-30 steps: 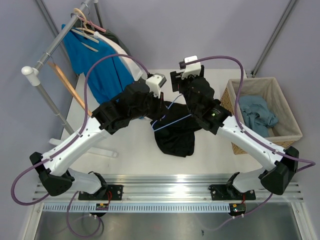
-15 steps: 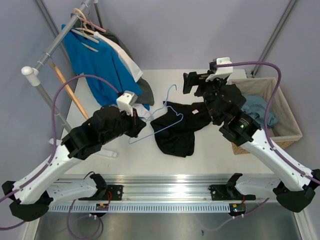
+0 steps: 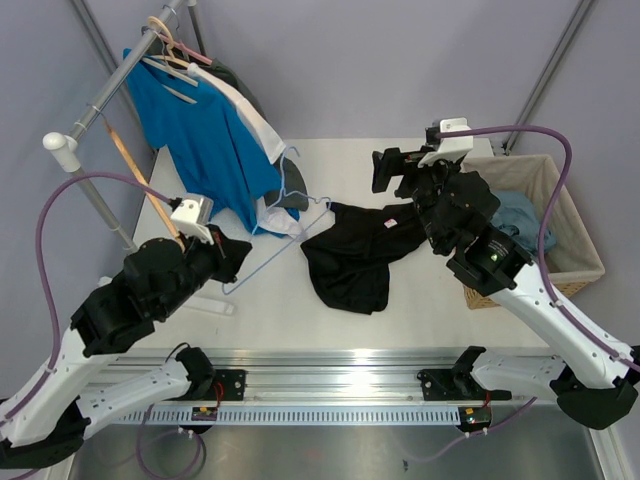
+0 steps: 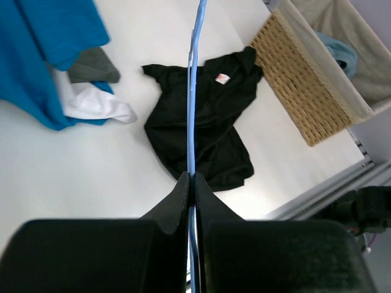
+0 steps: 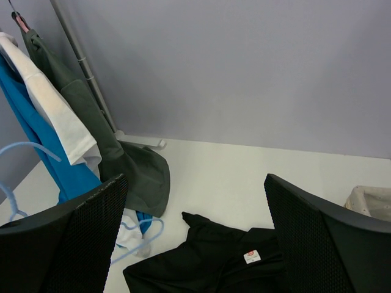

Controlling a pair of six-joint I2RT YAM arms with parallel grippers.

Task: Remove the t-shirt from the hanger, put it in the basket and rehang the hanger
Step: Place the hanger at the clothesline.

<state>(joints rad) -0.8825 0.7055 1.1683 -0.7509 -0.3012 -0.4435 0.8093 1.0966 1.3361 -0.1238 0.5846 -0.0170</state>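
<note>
Left jaws pinched shut on thin blue wire hanger [image 4: 194, 91], which hangs bare. I judge they hold it out on far side of t-shirt from wicker basket [image 3: 575, 265] so wire stays clear of cloth. Black t-shirt [image 3: 355, 255] lies crumpled on worktop [image 3: 420, 325] near basket, free of hanger and touching neither jaws. Right jaws spread wide, empty, hovering over shirt's collar end, nearer basket. I judge removal done.

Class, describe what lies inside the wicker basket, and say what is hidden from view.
A crumpled blue-grey garment lies in the wicker basket, against its pale liner. The right arm covers the garment's left part, and the basket floor beneath is hidden.
</note>
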